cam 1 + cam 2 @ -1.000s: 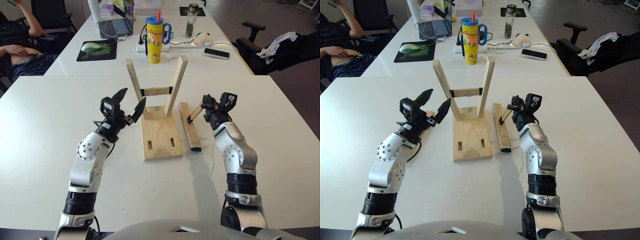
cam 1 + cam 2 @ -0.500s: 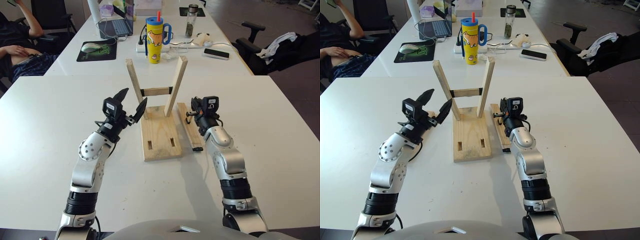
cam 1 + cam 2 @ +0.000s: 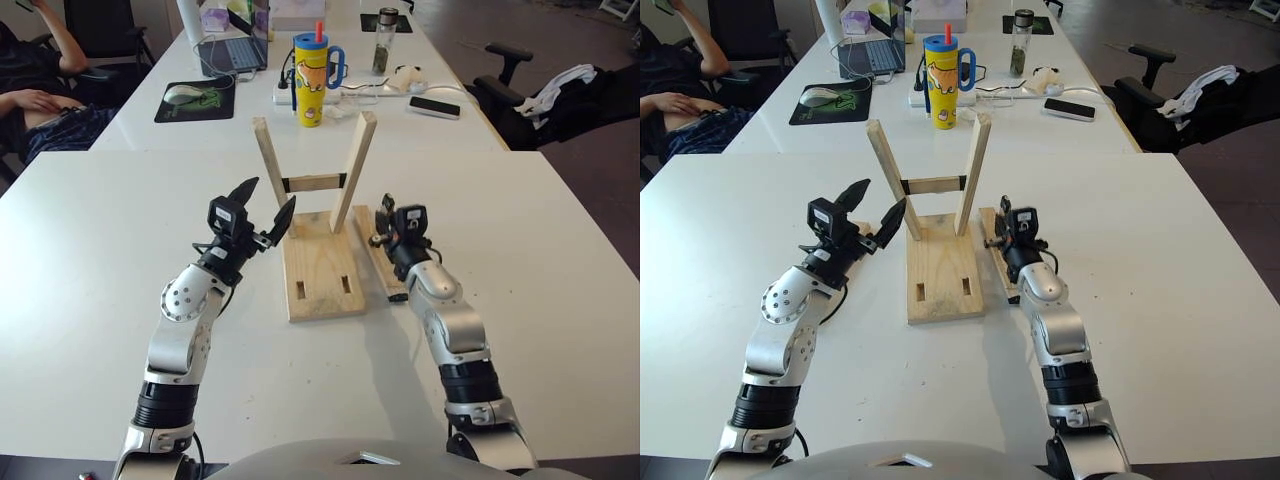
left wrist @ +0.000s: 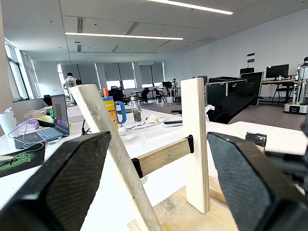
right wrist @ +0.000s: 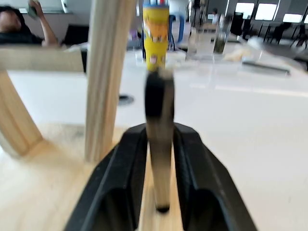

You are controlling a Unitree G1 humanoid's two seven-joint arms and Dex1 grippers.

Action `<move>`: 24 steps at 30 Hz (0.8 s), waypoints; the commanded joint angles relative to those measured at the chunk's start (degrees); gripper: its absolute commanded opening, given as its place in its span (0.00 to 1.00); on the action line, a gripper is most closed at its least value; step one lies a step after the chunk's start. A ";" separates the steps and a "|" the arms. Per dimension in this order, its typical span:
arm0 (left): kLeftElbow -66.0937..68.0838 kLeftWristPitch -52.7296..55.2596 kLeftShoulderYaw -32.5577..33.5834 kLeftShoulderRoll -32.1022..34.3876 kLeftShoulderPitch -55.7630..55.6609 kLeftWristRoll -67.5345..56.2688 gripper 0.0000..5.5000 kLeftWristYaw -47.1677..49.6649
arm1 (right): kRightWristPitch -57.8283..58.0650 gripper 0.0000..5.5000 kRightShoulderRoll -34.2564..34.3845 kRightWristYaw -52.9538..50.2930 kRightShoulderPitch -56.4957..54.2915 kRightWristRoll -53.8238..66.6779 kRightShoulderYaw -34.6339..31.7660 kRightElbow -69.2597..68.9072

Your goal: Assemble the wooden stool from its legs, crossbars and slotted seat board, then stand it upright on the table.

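Four legs [image 3: 352, 170] are counted, two upright and two lying flat. One crossbar [image 3: 315, 183] is fitted and a second is held in the right gripper [image 5: 160, 130], making two. One seat board [image 3: 322, 262] is seen, with two slots [image 3: 300, 290] cut in it. Two tables [image 3: 90, 250] are made out, and on the far one a cup [image 3: 309, 85], a bottle [image 3: 386, 40], a laptop [image 3: 232, 50], a phone [image 3: 433, 106] and a mouse [image 3: 180, 93] are counted, one of each.

White table [image 3: 100, 300] — seat board [image 3: 322, 265], loose wooden pieces [image 3: 391, 284]
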 commanded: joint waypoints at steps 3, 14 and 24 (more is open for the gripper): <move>0.62 -0.72 -0.13 -0.03 -0.58 0.58 0.67 -0.07 | 2.44 0.23 -1.25 0.25 -5.20 0.62 -2.24 -7.10; 1.53 -1.40 -0.40 -0.93 -0.69 0.93 0.67 0.62 | 4.12 0.11 -0.58 -0.11 -22.86 5.05 -9.32 -2.18; 2.78 -1.72 -0.70 -1.30 -1.73 0.98 0.67 0.12 | -4.40 0.00 -0.17 2.30 -27.70 6.66 -11.32 7.85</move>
